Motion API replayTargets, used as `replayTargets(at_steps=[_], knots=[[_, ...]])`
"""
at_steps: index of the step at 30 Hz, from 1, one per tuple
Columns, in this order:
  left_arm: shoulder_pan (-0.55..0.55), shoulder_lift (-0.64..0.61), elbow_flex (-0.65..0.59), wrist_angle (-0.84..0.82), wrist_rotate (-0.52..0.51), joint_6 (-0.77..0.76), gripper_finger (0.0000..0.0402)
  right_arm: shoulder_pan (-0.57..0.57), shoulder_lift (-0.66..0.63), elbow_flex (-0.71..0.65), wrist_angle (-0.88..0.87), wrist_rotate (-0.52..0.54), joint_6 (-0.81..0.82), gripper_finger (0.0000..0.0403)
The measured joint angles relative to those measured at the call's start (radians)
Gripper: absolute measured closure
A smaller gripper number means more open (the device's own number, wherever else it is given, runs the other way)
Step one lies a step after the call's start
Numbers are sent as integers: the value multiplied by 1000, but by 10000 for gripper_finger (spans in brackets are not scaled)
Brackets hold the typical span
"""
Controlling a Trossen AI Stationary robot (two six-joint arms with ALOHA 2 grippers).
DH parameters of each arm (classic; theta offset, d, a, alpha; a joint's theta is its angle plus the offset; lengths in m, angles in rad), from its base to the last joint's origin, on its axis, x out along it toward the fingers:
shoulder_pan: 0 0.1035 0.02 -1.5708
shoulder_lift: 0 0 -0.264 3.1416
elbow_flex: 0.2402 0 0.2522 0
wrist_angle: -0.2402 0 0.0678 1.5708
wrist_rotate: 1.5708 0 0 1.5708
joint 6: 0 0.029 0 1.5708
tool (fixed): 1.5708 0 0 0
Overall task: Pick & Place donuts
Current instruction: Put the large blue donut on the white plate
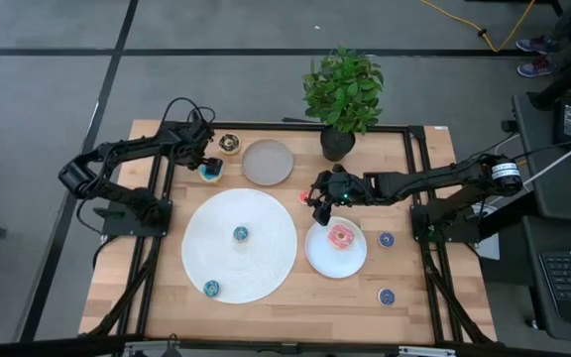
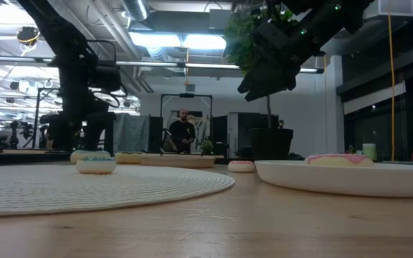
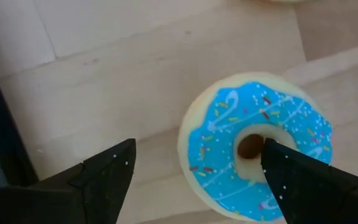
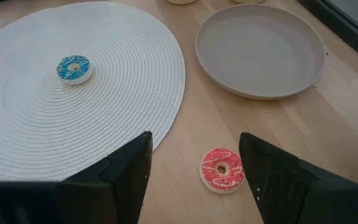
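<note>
No brand, label or writing can be read on any item. Left gripper (image 1: 204,164): dark, two fingers spread wide, empty, low over the blue donut (image 1: 211,172), a cream ring with bright blue icing and coloured sprinkles, lying on bare wood near the table's far left part; one finger (image 3: 303,180) stands over the hole, the other beside the ring. Chocolate donut (image 1: 229,143): dark ring, just beyond. Table (image 1: 295,297): pale wooden planks inside a black frame. White disc (image 1: 256,263): large, round, woven in concentric ribs, bearing two small teal donuts, one at centre (image 1: 240,234), one near its front edge (image 1: 211,288). Grey plate (image 1: 268,162): matte, shallow, raised rim, empty. Red-pink donut (image 1: 304,196): tiny, sprinkled, on bare wood between disc and plates. Right gripper (image 1: 319,203): fingers parted, empty, raised above that donut. Potted plant (image 1: 342,94): leafy, dark pot, far edge. White plate (image 1: 320,260): glossy, holding a pink donut (image 1: 341,236). Two dark blue donuts (image 1: 386,239) (image 1: 386,296): on open wood at right.
</note>
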Motion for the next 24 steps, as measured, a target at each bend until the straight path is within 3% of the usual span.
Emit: replayTargets(at_steps=[11, 24], knots=[[-14, 2, -31, 34, -27, -2, 66, 0, 0, 0, 0, 0, 1, 161], [-13, 60, -30, 80, 33, -3, 80, 0, 0, 0, 2, 0, 2, 161]])
